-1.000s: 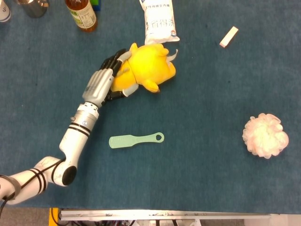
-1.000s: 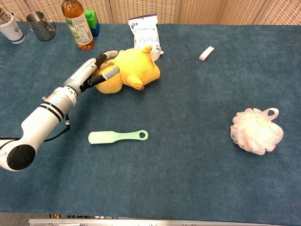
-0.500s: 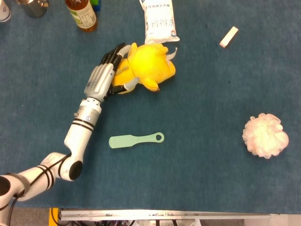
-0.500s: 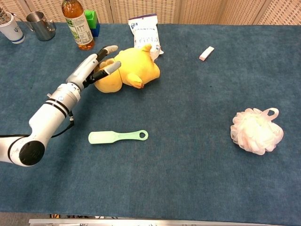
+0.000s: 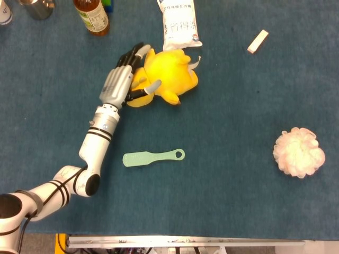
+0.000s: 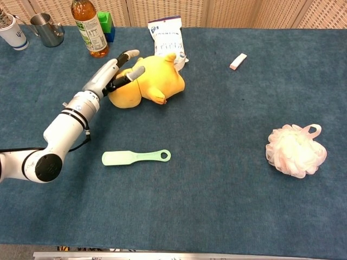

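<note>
Now the left hand (image 5: 121, 83) lies over the yellow plush toy (image 5: 167, 75), fingers spread and not clamped on it.

Its fingers (image 6: 133, 71) rest against the left side of the toy, which lies on its side near the far edge of the blue cloth table (image 5: 233, 121), just below the white bag (image 5: 180, 22). For a good grasp, I think the hand should come lower and further over the soft body before the fingers close, otherwise the toy may roll away. Nearer lies a green brush (image 5: 152, 157), well apart a pink bath sponge (image 5: 299, 152). Behind stand a tea bottle (image 6: 89, 27), a metal cup (image 6: 47, 29) and a woven screen (image 6: 173, 11).
</note>
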Robot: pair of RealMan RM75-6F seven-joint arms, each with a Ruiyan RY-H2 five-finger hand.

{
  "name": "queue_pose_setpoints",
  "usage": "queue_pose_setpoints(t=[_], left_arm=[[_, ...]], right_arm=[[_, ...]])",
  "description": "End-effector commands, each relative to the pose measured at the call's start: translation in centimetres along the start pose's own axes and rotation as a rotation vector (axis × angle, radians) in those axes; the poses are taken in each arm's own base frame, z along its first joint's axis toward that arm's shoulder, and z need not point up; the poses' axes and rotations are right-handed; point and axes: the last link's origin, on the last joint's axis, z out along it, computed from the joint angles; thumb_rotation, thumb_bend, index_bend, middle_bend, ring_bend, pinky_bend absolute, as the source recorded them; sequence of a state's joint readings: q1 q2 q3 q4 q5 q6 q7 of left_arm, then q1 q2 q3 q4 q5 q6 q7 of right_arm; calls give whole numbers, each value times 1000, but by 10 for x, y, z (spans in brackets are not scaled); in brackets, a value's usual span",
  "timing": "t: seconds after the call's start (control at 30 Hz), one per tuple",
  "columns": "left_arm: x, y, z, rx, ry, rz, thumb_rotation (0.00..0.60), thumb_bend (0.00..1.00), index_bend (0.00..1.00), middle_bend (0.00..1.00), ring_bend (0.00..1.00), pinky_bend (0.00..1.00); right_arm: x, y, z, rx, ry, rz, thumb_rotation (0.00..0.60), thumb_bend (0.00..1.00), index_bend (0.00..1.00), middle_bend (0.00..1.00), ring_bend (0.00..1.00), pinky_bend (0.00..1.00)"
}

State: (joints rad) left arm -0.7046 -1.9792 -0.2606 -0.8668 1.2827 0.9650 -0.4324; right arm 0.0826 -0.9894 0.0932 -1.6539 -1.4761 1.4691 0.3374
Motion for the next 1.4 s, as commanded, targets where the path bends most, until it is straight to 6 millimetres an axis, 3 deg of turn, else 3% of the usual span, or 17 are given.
queue_pose_setpoints(t=[0.03,0.33,0.6,0.87,1.13,1.4], left_arm=[[-5,2,-5,-15,-11,2,108,28,0,0,0,0],[-9,6,-20,-55,-29,6,108,28,0,0,0,0],[0,4,-32,-72,-20,13,109,28,0,0,0,0],[11,6,-21,-57,-1,12,107,28,0,0,0,0],[16,-6,-4,-3,17,54,105,29,0,0,0,0],[6,-11,-6,15,-10,59,108,29,0,0,0,0]], right_arm=[[-1,0,0,1,-3,0,592,113,129,318,204,218],[-1,1,-1,1,-3,3,592,113,129,318,204,218],[-3,0,0,7,-7,7,591,114,129,318,204,218],[-4,0,0,12,-14,5,592,113,129,318,204,218],[-2,1,-2,0,-10,4,591,114,129,318,204,218],[-5,-1,0,5,-20,3,591,114,129,318,203,217]])
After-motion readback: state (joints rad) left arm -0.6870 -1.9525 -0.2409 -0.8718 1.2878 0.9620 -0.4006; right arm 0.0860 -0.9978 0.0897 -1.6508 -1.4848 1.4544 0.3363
